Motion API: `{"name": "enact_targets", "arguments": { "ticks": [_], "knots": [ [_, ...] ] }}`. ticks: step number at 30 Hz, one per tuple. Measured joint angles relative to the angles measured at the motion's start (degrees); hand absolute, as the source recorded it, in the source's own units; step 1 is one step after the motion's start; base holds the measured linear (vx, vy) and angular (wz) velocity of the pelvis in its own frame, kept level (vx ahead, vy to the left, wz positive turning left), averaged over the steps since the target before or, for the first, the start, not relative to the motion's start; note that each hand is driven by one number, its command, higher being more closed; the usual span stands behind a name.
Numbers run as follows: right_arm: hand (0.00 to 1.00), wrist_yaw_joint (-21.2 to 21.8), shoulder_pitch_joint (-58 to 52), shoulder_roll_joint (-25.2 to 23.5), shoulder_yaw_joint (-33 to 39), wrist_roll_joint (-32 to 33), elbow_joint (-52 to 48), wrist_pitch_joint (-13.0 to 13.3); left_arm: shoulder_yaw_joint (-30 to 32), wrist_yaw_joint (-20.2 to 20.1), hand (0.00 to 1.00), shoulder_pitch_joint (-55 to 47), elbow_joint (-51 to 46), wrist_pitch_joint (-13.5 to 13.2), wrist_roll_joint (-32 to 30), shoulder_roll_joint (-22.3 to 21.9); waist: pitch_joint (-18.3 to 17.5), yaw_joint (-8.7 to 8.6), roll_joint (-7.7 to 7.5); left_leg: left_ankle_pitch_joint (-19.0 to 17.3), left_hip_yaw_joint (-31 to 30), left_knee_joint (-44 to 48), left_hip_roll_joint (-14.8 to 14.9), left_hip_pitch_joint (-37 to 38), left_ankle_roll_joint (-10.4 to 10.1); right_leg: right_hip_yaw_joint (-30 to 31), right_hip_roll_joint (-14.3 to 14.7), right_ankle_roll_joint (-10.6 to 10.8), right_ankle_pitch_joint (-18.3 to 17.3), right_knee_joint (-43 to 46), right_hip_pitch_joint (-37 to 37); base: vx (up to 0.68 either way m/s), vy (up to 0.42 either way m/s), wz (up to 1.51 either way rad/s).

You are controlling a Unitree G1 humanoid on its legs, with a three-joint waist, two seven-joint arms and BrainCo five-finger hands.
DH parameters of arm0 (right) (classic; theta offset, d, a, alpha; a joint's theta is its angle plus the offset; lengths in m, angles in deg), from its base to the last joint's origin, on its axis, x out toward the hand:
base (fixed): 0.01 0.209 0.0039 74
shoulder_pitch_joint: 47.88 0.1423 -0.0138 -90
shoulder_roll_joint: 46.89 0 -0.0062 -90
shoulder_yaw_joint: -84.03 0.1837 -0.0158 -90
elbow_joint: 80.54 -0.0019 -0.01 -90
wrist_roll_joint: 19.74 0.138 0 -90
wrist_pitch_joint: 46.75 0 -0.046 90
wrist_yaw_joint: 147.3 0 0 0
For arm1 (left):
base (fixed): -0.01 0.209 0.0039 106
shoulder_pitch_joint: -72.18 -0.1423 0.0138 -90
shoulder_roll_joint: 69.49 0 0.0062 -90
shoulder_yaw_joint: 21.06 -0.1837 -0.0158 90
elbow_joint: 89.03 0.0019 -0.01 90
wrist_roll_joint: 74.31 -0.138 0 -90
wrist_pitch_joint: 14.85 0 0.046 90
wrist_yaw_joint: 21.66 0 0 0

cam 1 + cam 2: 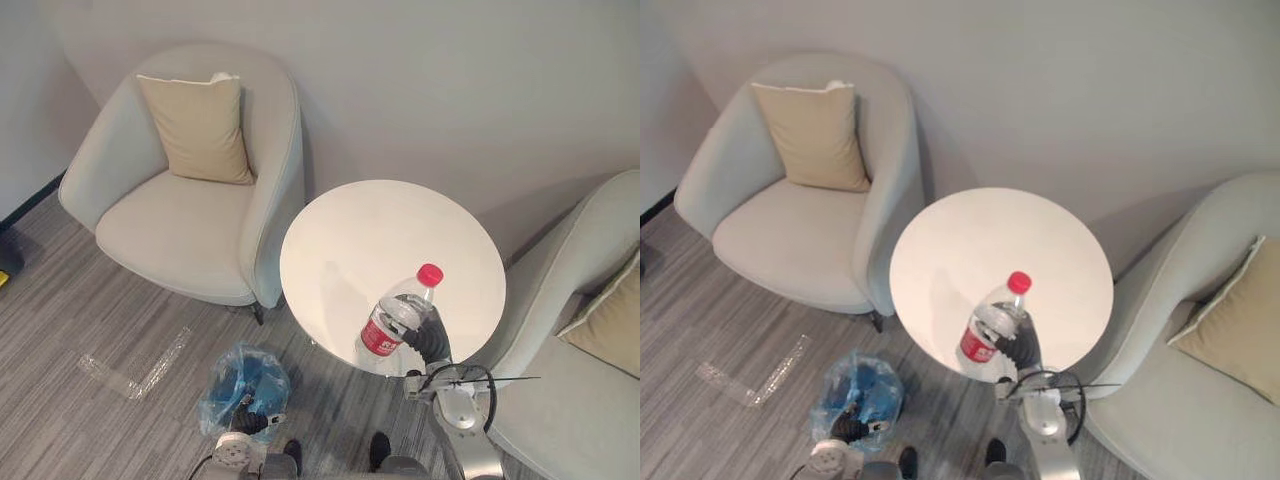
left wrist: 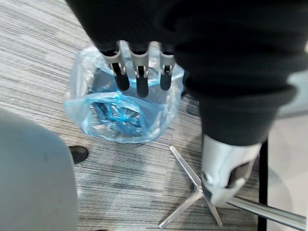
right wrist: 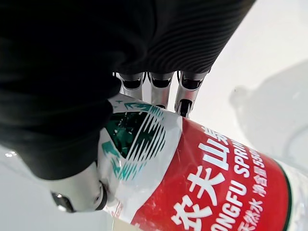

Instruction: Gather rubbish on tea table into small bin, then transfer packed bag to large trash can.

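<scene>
The right hand (image 1: pixel 432 338) had its fingers and thumb wrapped round the red-capped water bottle (image 1: pixel 398 318), tilted over the tea table's (image 1: pixel 380 225) near edge, probably so it could be carried off the top. On the floor beside the table stood the blue-bagged small bin (image 1: pixel 242 385). The left hand (image 2: pixel 139 77) hovered at its mouth, fingers straight and empty, seemingly to keep the bag ready.

Singles and pairs, by my count.
One bottle (image 1: pixel 400 318), one tea table (image 1: pixel 380 230), one bin (image 1: pixel 235 375); two chairs (image 1: pixel 180 225) (image 1: pixel 570 420), two cushions (image 1: pixel 198 125) (image 1: pixel 612 325).
</scene>
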Motion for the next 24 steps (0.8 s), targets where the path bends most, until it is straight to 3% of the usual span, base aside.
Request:
{"name": "enact_targets", "arguments": {
  "ticks": [10, 13, 15, 16, 17, 18, 19, 21, 24],
  "knots": [
    [1.00, -0.3, -3.2, 0.7, -3.4, -4.3, -6.2, 1.0, -1.7, 0.1, 0.00, 0.5, 1.5, -0.1, -0.3, 0.5, -1.4, -0.14, -0.39, 0.8, -5.6, 1.8, -1.0, -3.4, -0.1, -5.5, -0.8, 0.0, -0.4, 0.0, 0.8, -0.05, -0.024, 0.32],
    [1.00, -1.2, -1.2, 2.6, -3.5, -4.4, -7.4, 1.6, -2.7, 0.1, 0.00, 1.7, 1.3, -0.1, -0.8, 0.3, -1.1, 0.23, 0.29, 3.8, -8.6, 2.4, -1.7, -8.1, -0.6, -9.7, -1.7, -0.7, -2.1, 4.1, -3.2, -0.07, -0.040, 0.76],
    [1.00, -2.0, 2.0, 2.7, -3.2, -5.6, -6.9, 1.5, -3.8, 0.1, 0.00, 1.9, 0.1, -0.1, -1.0, 0.3, -0.6, -0.13, 0.95, 5.5, -3.9, 9.2, -2.9, -15.1, 0.5, -10.5, -2.1, -2.0, -3.3, 6.4, -6.1, -0.15, -0.013, 0.80],
    [1.00, -2.5, 3.1, 2.7, -3.1, -6.2, -6.7, 1.4, -4.0, 0.1, 0.00, 2.0, -0.3, 0.0, -1.0, 0.1, -0.5, -0.36, 1.04, 7.6, -2.6, 8.8, -3.2, -15.9, 1.0, -10.6, -2.1, -2.6, -3.5, 6.2, -6.2, -0.17, 0.000, 1.03],
    [1.00, -3.0, 4.0, 2.3, -3.4, -6.6, -6.7, 1.3, -4.3, 0.1, 0.00, 2.0, -0.6, -0.1, -1.1, -0.1, -0.6, -0.91, 0.54, 10.6, -1.2, 2.9, -3.5, -14.0, 1.2, -12.5, -4.0, -3.4, -2.6, 5.7, -6.5, -0.17, 0.015, 0.82],
    [1.00, -3.1, 5.0, 2.4, -3.3, -6.6, -6.7, 1.4, -4.3, 0.0, 0.00, 2.0, -0.7, 0.0, -1.2, -0.4, -0.4, -1.08, 0.81, 7.6, 4.4, 6.1, -2.3, -14.1, 3.5, -14.1, -4.6, -3.0, -2.4, 6.3, -7.2, -0.16, -0.001, 0.80],
    [1.00, -3.6, 5.9, 2.3, -3.2, -6.5, -6.3, 1.4, -4.4, 0.0, 0.00, 1.7, -0.7, 0.0, -2.0, -1.4, -0.5, -1.44, 1.00, 2.0, 13.1, 12.7, 0.6, -13.5, 4.1, -15.5, -5.1, -3.0, -2.4, 7.1, -7.3, -0.09, 0.001, 0.66],
    [1.00, -4.3, 6.4, 2.2, -2.8, -6.5, -4.7, 1.4, -5.0, -0.4, 0.00, 0.9, -0.2, 0.0, -3.3, -3.6, -0.8, -2.62, 1.80, -0.9, 21.3, 11.0, 3.6, -7.6, 1.5, -17.8, -5.5, -2.6, -2.1, 7.5, -6.5, -0.05, 0.071, 0.69],
    [1.00, -5.0, 6.2, 1.7, -1.3, -6.6, -2.8, 1.0, -8.4, -1.4, 0.00, 0.5, -0.2, 0.0, -5.4, -5.3, -1.3, -3.95, 3.78, -0.4, 23.7, -2.6, 4.3, -1.0, -1.7, -21.1, -4.5, -1.0, -1.0, 7.3, -6.4, -0.07, 0.195, 0.74]
  ]
}}
